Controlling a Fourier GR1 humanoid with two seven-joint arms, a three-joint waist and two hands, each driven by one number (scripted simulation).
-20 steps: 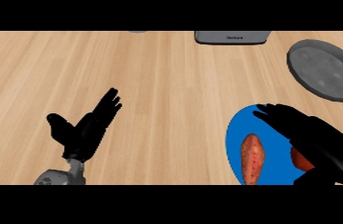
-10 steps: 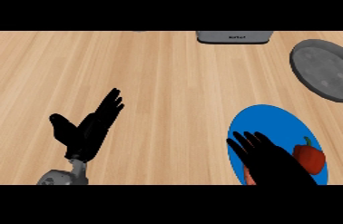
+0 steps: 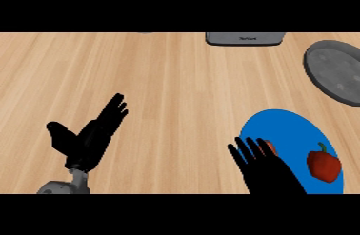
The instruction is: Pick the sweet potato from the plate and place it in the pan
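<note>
Where the right hand (image 3: 271, 176) lies over the left part of the plate (image 3: 295, 127), only an orange sliver of the sweet potato (image 3: 271, 147) shows beside its fingers, which are straight, spread and holding nothing. A red pepper (image 3: 323, 165) lies on the plate's right part. The pan (image 3: 337, 70) sits at the right edge of the counter (image 3: 175, 77), apart from the plate. The left hand (image 3: 90, 140) rests open near the lower left corner.

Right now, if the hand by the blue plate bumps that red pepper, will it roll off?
Probably it would wobble or roll: the red pepper looks rounded and lies near the right rim of the blue plate. Its smooth skin may slip under fingers. The right hand hovers beside it, not touching.
</note>
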